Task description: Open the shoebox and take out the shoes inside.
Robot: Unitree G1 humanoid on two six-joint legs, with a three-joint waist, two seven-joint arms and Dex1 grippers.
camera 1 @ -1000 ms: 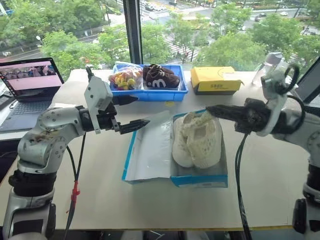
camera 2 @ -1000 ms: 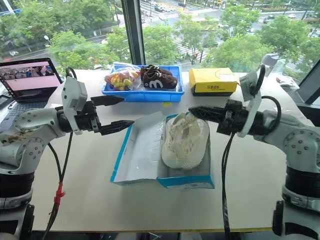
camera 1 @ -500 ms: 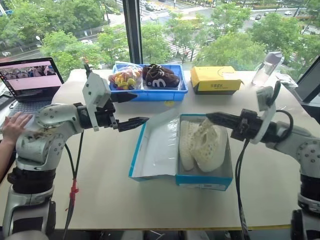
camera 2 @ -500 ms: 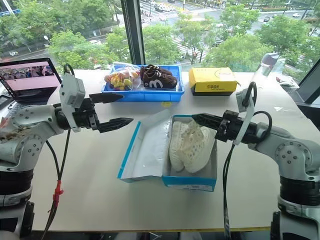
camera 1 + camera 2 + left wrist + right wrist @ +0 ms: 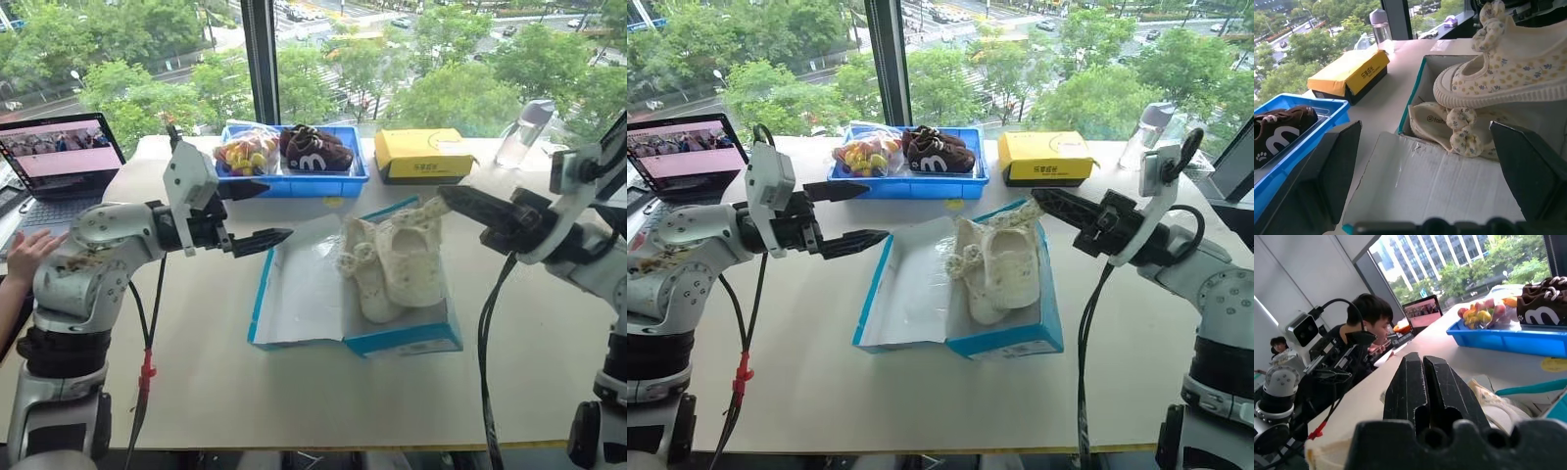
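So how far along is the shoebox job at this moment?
Done: the shoebox lies open, lid flat on the table. In hand: the right gripper is shut on one of the shoes, tilting it up out of the box; the other lies beneath it. The left gripper hangs open beside the lid. Left: get both shoes out onto the table.

Matt cardboard shoebox [image 5: 407,336]; lacy cloth shoes [image 5: 397,264]; glossy plastic bin [image 5: 294,182], smooth tabletop [image 5: 294,392]
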